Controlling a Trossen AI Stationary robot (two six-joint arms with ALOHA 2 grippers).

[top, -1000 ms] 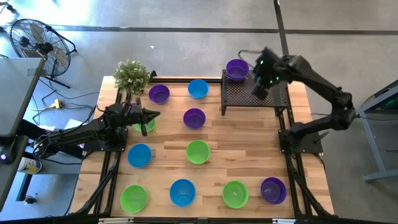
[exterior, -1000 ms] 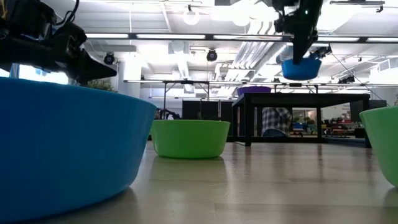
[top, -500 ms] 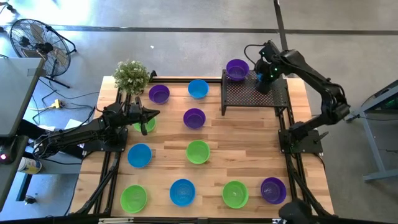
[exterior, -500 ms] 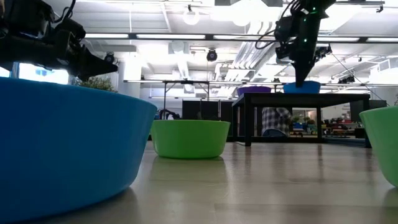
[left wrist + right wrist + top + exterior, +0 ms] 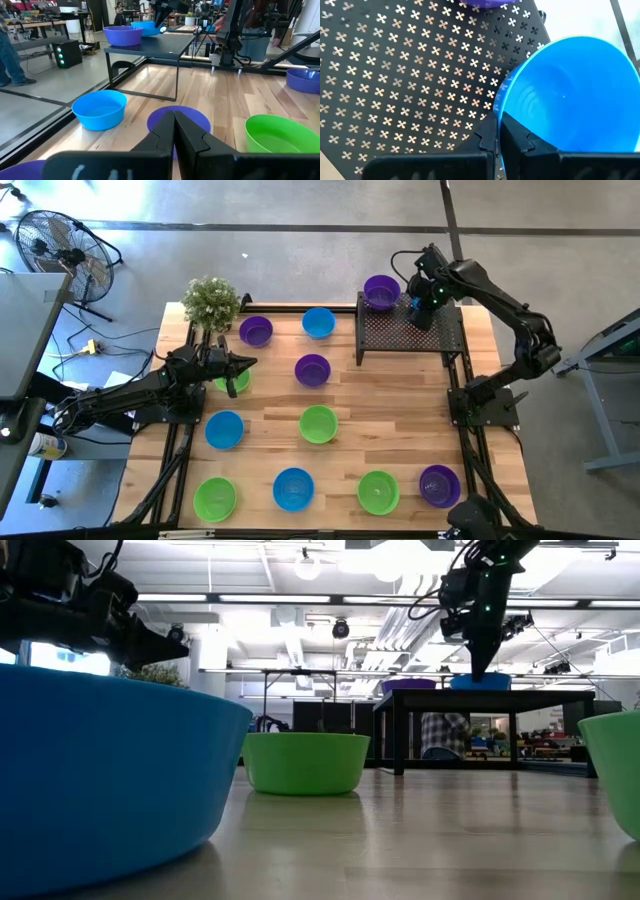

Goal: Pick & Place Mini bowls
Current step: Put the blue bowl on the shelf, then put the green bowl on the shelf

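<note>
No brand, label or legible writing shows anywhere on the bowls, the arms or the bench (image 5: pixel 400 415). The right end effector (image 5: pixel 497 131) is clenched on the rim of a blue mini bowl (image 5: pixel 570 95), which sits low over the black perforated tray (image 5: pixel 410 330) raised on legs at the far right of the bench, just beside a purple mini bowl (image 5: pixel 381 291) at the tray's far corner; from above the blue bowl is almost wholly hidden under the arm. The left end effector (image 5: pixel 174 131) is clenched on nothing and hangs over a green mini bowl (image 5: pixel 232 379) near the bench's left edge, covering part of it. A potted plant (image 5: pixel 211 302) stands at the far left corner, and a floor fan (image 5: pixel 55 245) stands on the floor beyond. Other mini bowls lie spread across the wood, well apart: purple (image 5: pixel 256 331), blue (image 5: pixel 318 322), purple (image 5: pixel 312 369), blue (image 5: pixel 224 429), green (image 5: pixel 318 423), and along the near edge green (image 5: pixel 214 498), blue (image 5: pixel 293 488), green (image 5: pixel 378 491) and purple (image 5: pixel 438 485). In the low view a blue bowl (image 5: pixel 110 780) close to the lens fills the left side and blocks much of the bench behind it; a green bowl (image 5: pixel 612 770) is cut off at the right edge.
</note>
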